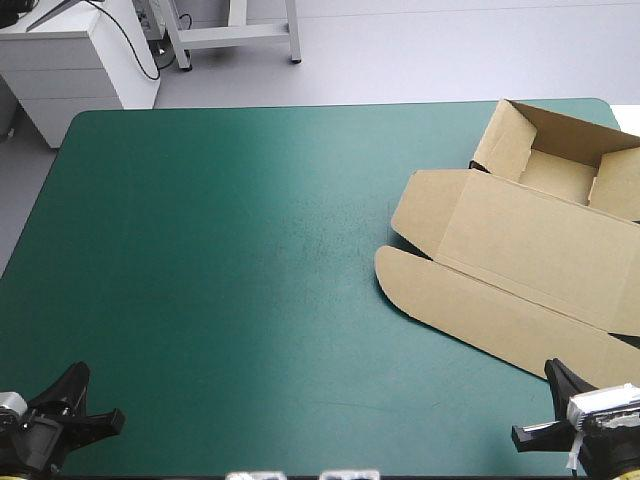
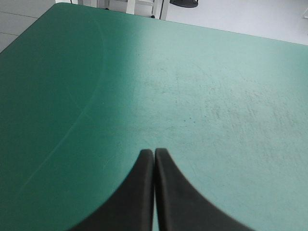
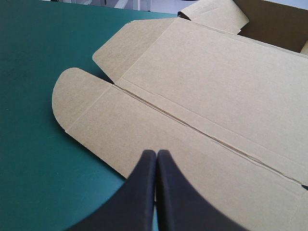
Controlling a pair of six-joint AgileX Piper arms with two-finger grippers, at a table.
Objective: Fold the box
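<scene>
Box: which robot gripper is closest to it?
The right gripper, shut fingers beside the rounded flap of the box; the left gripper sees only teal-green cover.

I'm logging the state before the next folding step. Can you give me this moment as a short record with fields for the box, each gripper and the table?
box: brown, on the right part of the table, partly folded
tray: walls raised, open, toward the far right corner
lid: flat on the cover, rounded front flap toward the near edge
left gripper: jaws shut, over bare cover, apart from the box
right gripper: jaws shut, holding nothing, tips at the front flap
cover: teal-green
</scene>
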